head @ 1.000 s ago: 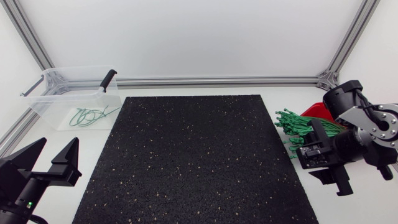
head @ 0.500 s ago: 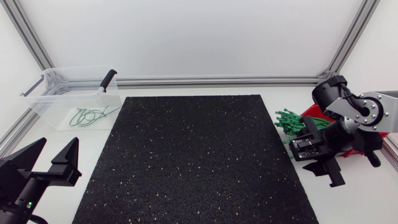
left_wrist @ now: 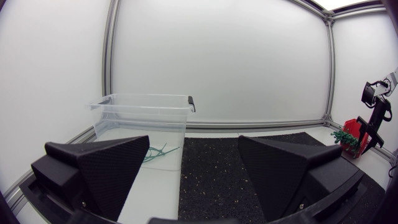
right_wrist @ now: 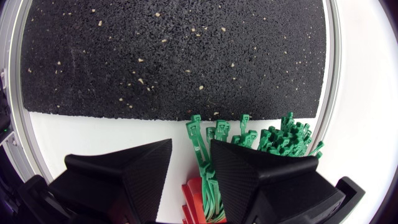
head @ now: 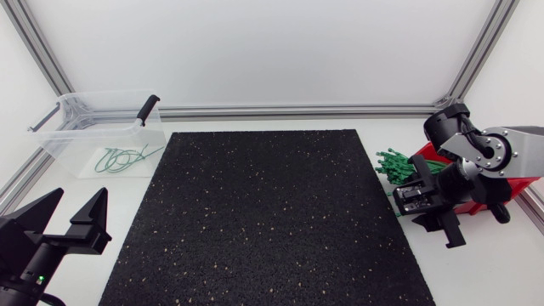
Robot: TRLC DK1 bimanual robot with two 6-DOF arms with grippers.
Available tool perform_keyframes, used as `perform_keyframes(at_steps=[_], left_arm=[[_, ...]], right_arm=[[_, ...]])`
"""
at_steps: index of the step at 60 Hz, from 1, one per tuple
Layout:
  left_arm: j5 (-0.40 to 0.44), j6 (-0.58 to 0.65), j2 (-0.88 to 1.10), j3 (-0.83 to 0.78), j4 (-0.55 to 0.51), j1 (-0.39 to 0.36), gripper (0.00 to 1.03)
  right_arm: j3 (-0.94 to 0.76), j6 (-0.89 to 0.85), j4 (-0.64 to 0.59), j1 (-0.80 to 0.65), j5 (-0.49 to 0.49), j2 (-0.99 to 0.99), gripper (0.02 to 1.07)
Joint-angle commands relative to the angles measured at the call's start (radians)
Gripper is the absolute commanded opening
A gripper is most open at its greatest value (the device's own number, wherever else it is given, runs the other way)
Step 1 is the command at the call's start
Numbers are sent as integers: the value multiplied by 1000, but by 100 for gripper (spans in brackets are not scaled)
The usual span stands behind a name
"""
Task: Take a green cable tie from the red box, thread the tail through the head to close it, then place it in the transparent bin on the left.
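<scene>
A white table [head: 476, 272] carries a black speckled mat [head: 263, 212]. Our right gripper [right_wrist: 191, 148] hangs with its jaws apart over the green cable ties [right_wrist: 273, 138]. Several ties lie in the gap between the fingers, above the red box [right_wrist: 194, 194] beside the mat's right edge. Our left gripper [left_wrist: 194, 142] rests with jaws wide apart by the mat's near left corner. Ahead of it stands the transparent bin [left_wrist: 143, 109], with looped green ties [head: 123, 159] inside.
</scene>
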Motion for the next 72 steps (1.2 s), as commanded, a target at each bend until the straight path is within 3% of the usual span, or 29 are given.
perform_keyframes(at_steps=[1, 30, 59, 72], left_arm=[[3, -1, -2, -39, -23, -6, 100], [3, -1, -2, -39, -25, -7, 100], [3, 1, -2, -39, -25, -12, 100], [3, -1, -1, -39, -26, -13, 100]], right_arm=[[7, -33, 8, -9, 5, 16, 48], [-19, -46, 33, -14, 7, 21, 30], [-52, -46, 71, -9, 27, 47, 29], [-46, -45, 77, -6, 25, 38, 13]])
